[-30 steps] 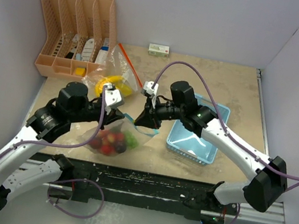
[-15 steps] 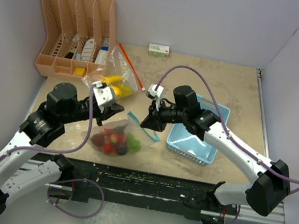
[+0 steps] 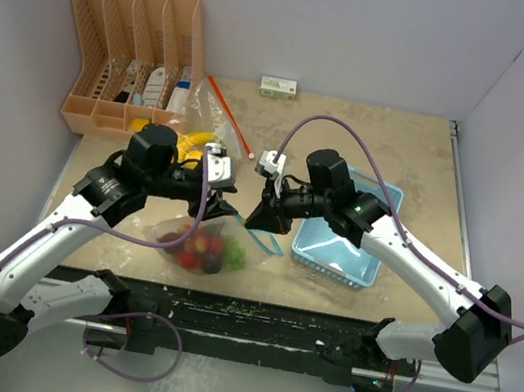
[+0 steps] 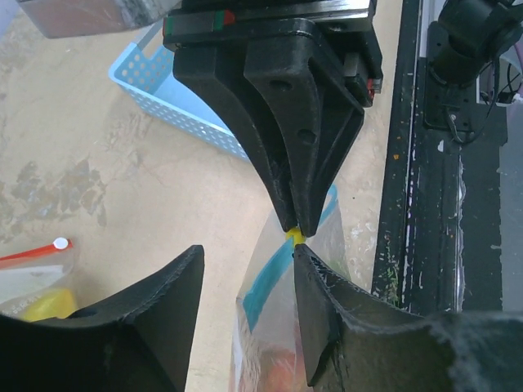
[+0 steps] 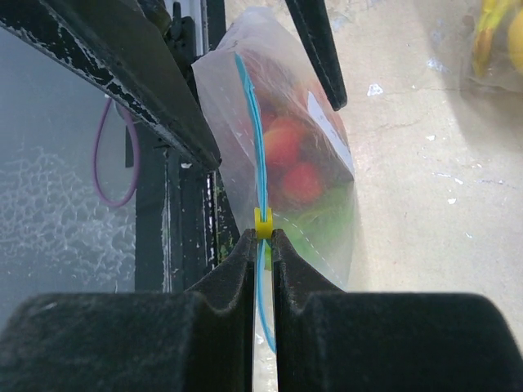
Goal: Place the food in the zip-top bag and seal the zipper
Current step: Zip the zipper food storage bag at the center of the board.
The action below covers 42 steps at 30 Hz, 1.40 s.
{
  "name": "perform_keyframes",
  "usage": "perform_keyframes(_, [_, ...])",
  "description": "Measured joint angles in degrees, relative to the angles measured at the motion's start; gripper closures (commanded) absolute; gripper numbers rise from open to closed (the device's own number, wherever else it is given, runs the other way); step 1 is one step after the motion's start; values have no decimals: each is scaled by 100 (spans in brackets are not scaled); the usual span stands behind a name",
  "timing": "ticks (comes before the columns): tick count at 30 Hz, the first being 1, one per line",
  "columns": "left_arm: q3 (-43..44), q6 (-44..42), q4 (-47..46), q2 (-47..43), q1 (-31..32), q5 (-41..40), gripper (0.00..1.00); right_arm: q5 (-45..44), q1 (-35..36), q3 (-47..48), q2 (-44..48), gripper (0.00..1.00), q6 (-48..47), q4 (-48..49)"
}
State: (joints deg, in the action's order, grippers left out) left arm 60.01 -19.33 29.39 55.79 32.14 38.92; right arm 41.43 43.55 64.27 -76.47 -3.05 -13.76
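Note:
The clear zip-top bag [image 3: 170, 235] lies near the table's front edge with the food [image 3: 202, 249] inside: red, green and dark pieces. In the right wrist view my right gripper [image 5: 261, 237] is shut on the bag's blue zipper strip [image 5: 250, 106], its tips against the yellow slider [image 5: 262, 220]. My left gripper [image 4: 247, 253] is open and straddles the bag's top edge [image 4: 274, 282]; its right finger [image 4: 327, 310] touches the plastic. From above, the left gripper [image 3: 229, 200] and the right gripper [image 3: 260, 221] face each other over the bag's mouth.
A light-blue basket [image 3: 373, 238] sits right of the bag, under the right arm. A second bag with yellow items [image 3: 196, 141] lies behind the left gripper. An orange organiser [image 3: 133, 62] stands back left and a small box [image 3: 278, 87] at the back wall.
My left gripper has opened, let go of the bag and swung right toward the bag's mouth. The right gripper has stayed shut on the zipper, shifted slightly right.

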Motion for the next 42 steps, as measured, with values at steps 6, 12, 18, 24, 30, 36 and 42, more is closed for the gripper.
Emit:
perform_keyframes(6, [-98, 24, -107, 39, 0, 144, 49, 57, 0, 0, 4, 91, -42, -11])
perform_keyframes(12, [-361, 125, -188, -26, 0, 422, 58, 79, 0, 0, 7, 91, -39, -11])
perform_keyframes(18, [-382, 308, -177, 68, -57, 575, 100, 79, 0, 0, 7, 91, -39, -11])
perform_keyframes(24, [-444, 514, -365, 208, -212, 809, 100, 72, -2, 0, 9, 91, -37, -22])
perform_keyframes(30, [-442, 684, -361, 197, -520, 828, 100, -157, 11, 0, 50, 91, 0, 105])
perform_keyframes(36, [-435, 846, -365, -413, -796, 107, 100, -459, 9, -22, 157, 91, 57, 267])
perform_keyframes(42, [-431, 931, -363, -619, -881, -522, 100, -793, -2, -105, 168, 90, 96, 133])
